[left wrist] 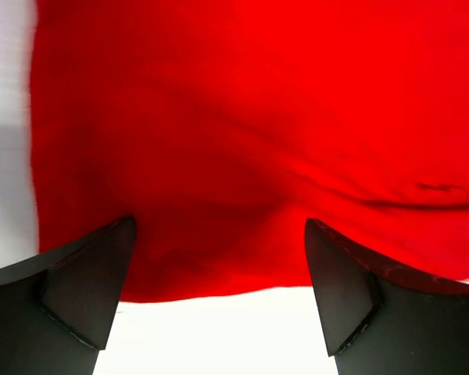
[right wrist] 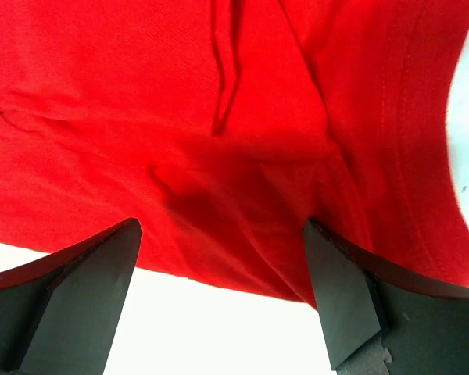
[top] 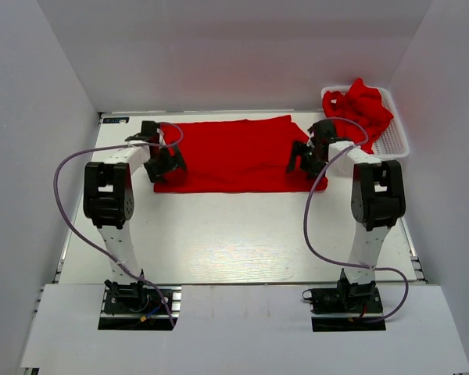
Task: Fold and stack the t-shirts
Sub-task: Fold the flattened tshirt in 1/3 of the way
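Note:
A bright red t-shirt (top: 236,154) lies flat on the white table as a wide folded strip. My left gripper (top: 166,162) hovers at its left end, jaws open, nothing between them. In the left wrist view the cloth (left wrist: 250,141) fills the upper frame, its near edge running between the two dark fingertips (left wrist: 102,273). My right gripper (top: 305,160) is at the shirt's right end, also open and empty. The right wrist view shows the cloth (right wrist: 219,117) with a stitched hem at right. More red t-shirts (top: 363,104) lie bunched in the basket.
A white mesh basket (top: 395,137) stands at the back right corner of the table, beside the right arm. Grey walls close in the left, right and far sides. Purple cables loop from both arms over the near half of the table (top: 234,234).

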`<action>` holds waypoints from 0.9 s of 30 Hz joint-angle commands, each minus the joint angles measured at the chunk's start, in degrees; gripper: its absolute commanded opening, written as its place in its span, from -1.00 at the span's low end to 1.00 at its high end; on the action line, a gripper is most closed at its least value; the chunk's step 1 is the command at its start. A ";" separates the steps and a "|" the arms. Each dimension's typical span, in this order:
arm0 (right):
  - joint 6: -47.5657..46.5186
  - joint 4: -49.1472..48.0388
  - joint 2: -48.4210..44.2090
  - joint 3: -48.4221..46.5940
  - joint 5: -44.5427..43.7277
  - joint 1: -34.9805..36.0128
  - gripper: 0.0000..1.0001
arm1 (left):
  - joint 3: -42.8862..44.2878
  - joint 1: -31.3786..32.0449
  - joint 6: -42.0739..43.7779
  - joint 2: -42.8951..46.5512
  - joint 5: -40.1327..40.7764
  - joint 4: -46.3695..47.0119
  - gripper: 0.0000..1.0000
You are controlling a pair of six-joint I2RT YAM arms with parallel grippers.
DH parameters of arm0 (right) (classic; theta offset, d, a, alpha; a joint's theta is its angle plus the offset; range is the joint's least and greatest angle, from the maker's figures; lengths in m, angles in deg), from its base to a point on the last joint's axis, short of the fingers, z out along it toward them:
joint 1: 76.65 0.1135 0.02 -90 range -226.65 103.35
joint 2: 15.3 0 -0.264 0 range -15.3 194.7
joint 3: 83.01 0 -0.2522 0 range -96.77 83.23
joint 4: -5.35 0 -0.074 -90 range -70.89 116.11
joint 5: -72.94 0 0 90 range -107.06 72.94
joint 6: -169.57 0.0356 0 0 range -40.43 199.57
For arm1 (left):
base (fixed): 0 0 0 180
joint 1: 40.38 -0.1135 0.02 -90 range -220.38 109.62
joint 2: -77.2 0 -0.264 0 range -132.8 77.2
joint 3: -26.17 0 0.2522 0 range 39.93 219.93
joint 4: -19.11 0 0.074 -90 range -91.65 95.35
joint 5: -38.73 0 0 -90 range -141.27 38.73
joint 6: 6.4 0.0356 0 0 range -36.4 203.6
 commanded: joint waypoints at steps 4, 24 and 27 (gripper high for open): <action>2.22 -5.57 0.64 5.12 1.79 -0.53 0.80 | -4.32 0.66 0.91 0.58 -3.60 2.79 1.00; 8.84 7.69 -40.59 41.81 3.47 2.63 0.80 | -34.33 0.66 -5.25 34.33 2.27 -11.53 1.00; 6.20 10.33 -37.87 29.63 1.98 2.89 0.80 | -23.44 0.66 -3.67 33.02 5.61 -13.03 1.00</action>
